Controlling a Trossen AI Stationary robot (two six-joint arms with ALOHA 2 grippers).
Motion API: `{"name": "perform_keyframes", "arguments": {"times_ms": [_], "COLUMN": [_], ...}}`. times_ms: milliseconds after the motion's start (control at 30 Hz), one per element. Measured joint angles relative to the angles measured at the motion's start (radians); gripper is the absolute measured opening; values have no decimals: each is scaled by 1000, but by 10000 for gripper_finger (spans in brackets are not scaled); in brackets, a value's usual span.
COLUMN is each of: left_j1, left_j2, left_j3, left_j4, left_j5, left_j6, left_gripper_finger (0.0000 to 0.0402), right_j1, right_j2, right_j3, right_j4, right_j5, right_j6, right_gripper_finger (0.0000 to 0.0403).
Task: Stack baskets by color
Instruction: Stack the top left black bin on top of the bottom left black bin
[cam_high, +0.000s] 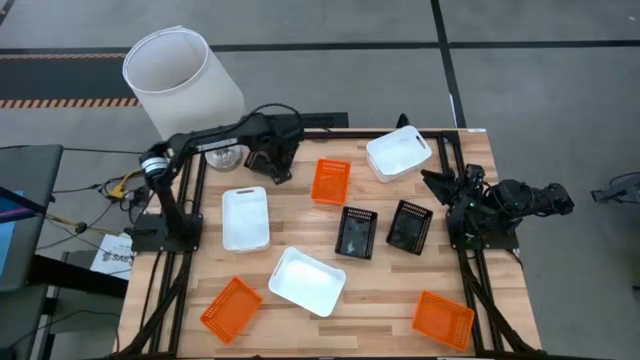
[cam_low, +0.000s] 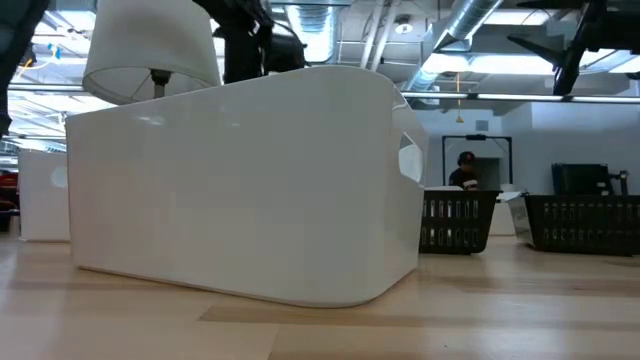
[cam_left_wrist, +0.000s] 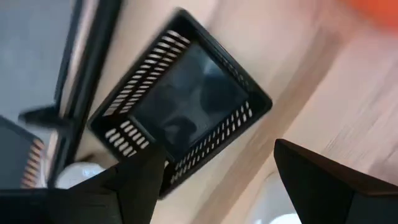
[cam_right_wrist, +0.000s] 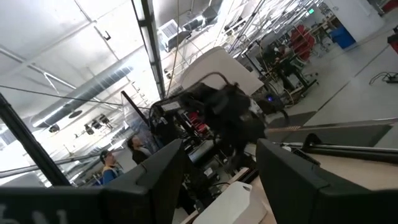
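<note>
- The table (cam_high: 300, 215) is a pale wooden top on a dark frame. In the high view a lamp with a big white shade (cam_high: 182, 78) stands just inside its edge at about 10 o'clock, beside the left arm's base.
- In the low view one white basket (cam_low: 250, 180) sits so near the camera that it blocks nearly everything behind it. Two black baskets (cam_low: 458, 220) show past it at 3 o'clock, and a person (cam_low: 466, 170) is far off in the room behind them.
- From above, three white baskets show: one at 1 o'clock (cam_high: 398, 153), touching or nearly touching the frame by the right arm; one left of centre (cam_high: 245, 217); and one at 6 o'clock (cam_high: 308, 280).
- Three orange baskets lie well apart from one another: just above centre at 12 o'clock (cam_high: 331, 181), at 7 o'clock (cam_high: 231, 304), and at 5 o'clock (cam_high: 443, 318).
- Two black baskets sit side by side right of centre, close but apart (cam_high: 357, 232) and (cam_high: 409, 226). A third black basket (cam_left_wrist: 180, 106) shows in the left wrist view, under the left arm at 11 o'clock.
- No basket rests inside another.
- The left gripper (cam_left_wrist: 217, 177) hangs above that third black basket with its fingers spread wide, holding nothing.
- The right gripper (cam_right_wrist: 217, 174) is raised off the table's 3 o'clock edge. Its fingers are apart and empty, pointing across at the left arm (cam_right_wrist: 217, 115).
</note>
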Motion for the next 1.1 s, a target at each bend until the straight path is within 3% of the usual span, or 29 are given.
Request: {"name": "perform_keyframes", "arguments": {"times_ms": [300,500,967,1100], "left_j1": [-20,-12,3,10], "left_j2": [101,104,104,104], "left_j3": [-10,-38,-127,-138], "left_j4": [32,106,183,230], "left_j5": [10,52,21,10], "left_j6": [308,384,502,516], "left_gripper_finger": [288,288,288,269], "right_j1": [0,0,0,0], "right_j2": [0,0,0,0], "right_j3": [0,0,0,0], "right_j4": [0,-1,-27,-27], "right_j5": [-1,-1,-1,-1], "right_j6": [2,2,0,0], "right_gripper_finger": [225,225,225,225]}}
